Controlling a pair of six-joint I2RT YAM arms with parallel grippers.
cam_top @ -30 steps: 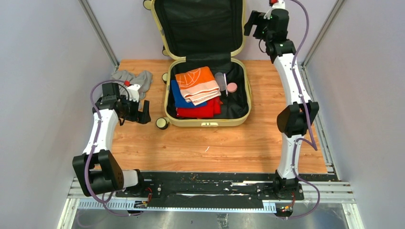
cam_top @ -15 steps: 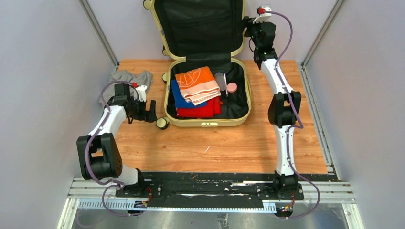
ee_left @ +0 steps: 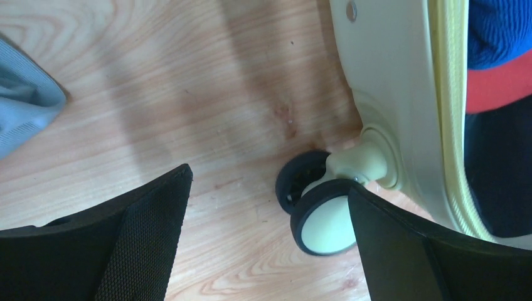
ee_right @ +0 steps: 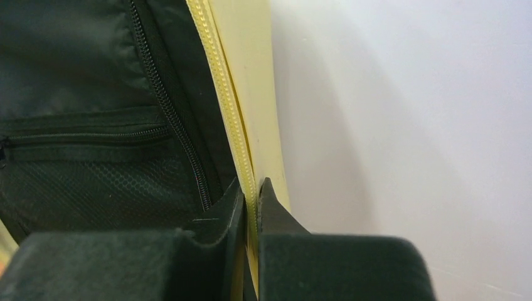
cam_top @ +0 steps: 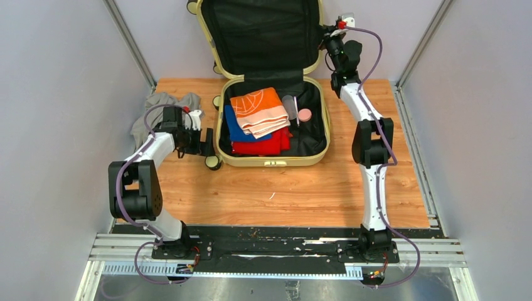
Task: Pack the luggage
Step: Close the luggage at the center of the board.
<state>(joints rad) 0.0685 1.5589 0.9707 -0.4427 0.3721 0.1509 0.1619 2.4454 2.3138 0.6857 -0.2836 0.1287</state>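
The luggage [cam_top: 271,162], a pale-yellow hard-shell suitcase, lies open on the wooden table with its black-lined lid [cam_top: 260,31] standing upright against the back wall. Folded orange [cam_top: 258,110], blue [cam_top: 235,128] and red [cam_top: 263,145] clothes lie inside. My right gripper [cam_top: 327,39] is up at the lid's right edge. In the right wrist view it [ee_right: 251,188] is shut on the lid's yellow zipper rim [ee_right: 241,69]. My left gripper [cam_top: 207,143] stands open beside the luggage's left wall [ee_left: 389,81], and a black-and-cream wheel [ee_left: 323,226] sits between its fingers.
A grey cloth [cam_top: 157,106] lies crumpled on the table behind the left arm; its corner [ee_left: 22,100] shows in the left wrist view. A pink round item [cam_top: 305,115] rests in the luggage's right half. Grey walls close in on three sides.
My right gripper moved left onto the lid's right edge and shut on its rim. The left arm swung right, bringing its open gripper up to the luggage's left wall.
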